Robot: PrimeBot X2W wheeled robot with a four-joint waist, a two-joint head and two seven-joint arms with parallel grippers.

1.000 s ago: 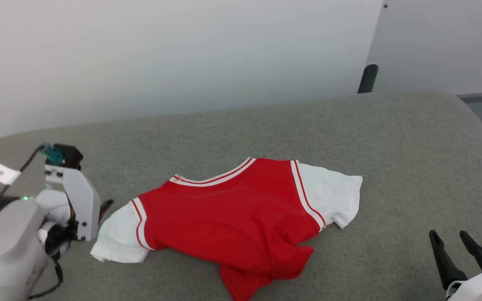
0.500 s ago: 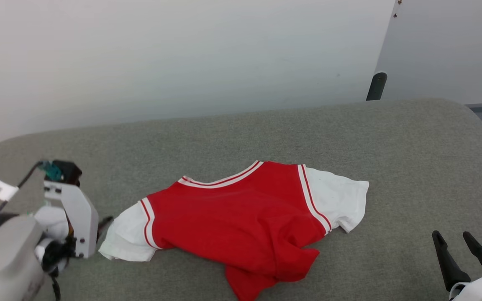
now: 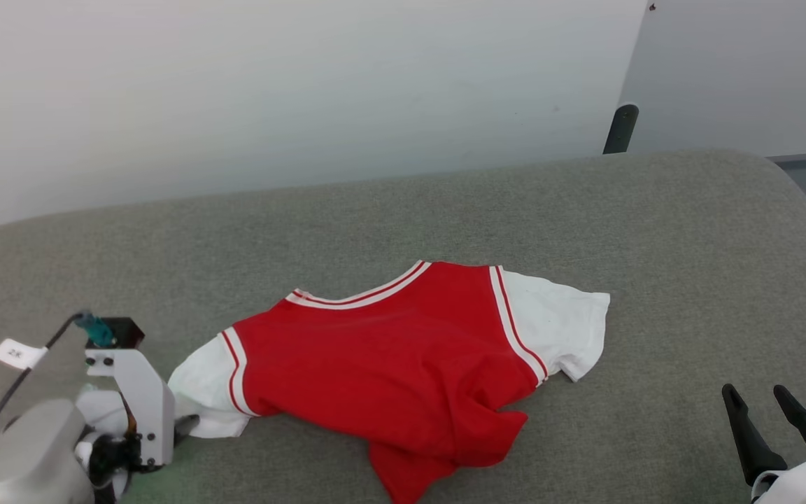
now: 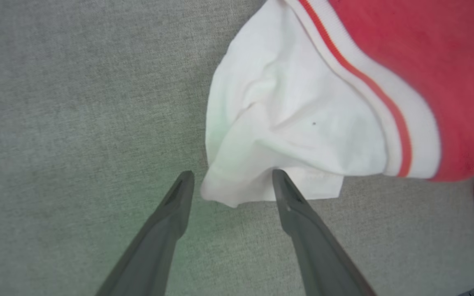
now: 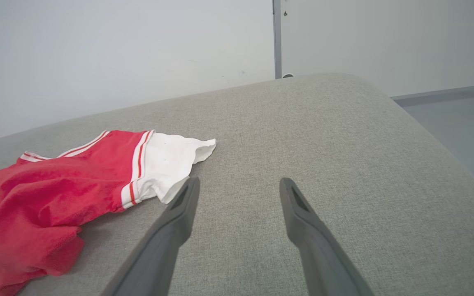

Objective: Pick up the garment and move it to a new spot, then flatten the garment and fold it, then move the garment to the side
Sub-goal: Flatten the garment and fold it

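Left gripper (image 4: 231,179): jaws wide open, nothing gripped. In the head view its pale wrist bracket (image 3: 138,392) covers the fingers almost wholly, and the arm is cut off by the lower left corner. In the left wrist view the two tips straddle the lower corner of the left sleeve (image 4: 286,123). Whether either tip touches the cloth cannot be told.

Garment (image 3: 389,371): lies on the grey bench (image 3: 445,217), near the front edge, left of centre. Collar trim faces the wall (image 3: 270,91). The left sleeve is creased and folded on itself. The red body is fairly flat at the top. The lower hem is bunched into folds, and its lowest part is cut off by the bottom edge of the head view. The right sleeve (image 3: 557,329) lies flat, its cuff towards the right.

Right gripper (image 3: 754,389): jaws wide open, empty, over bare bench, well apart from the right sleeve. Its body is cut off by the lower right corner.

A dark post (image 3: 618,129) stands behind the far edge of the bench, its base hidden.
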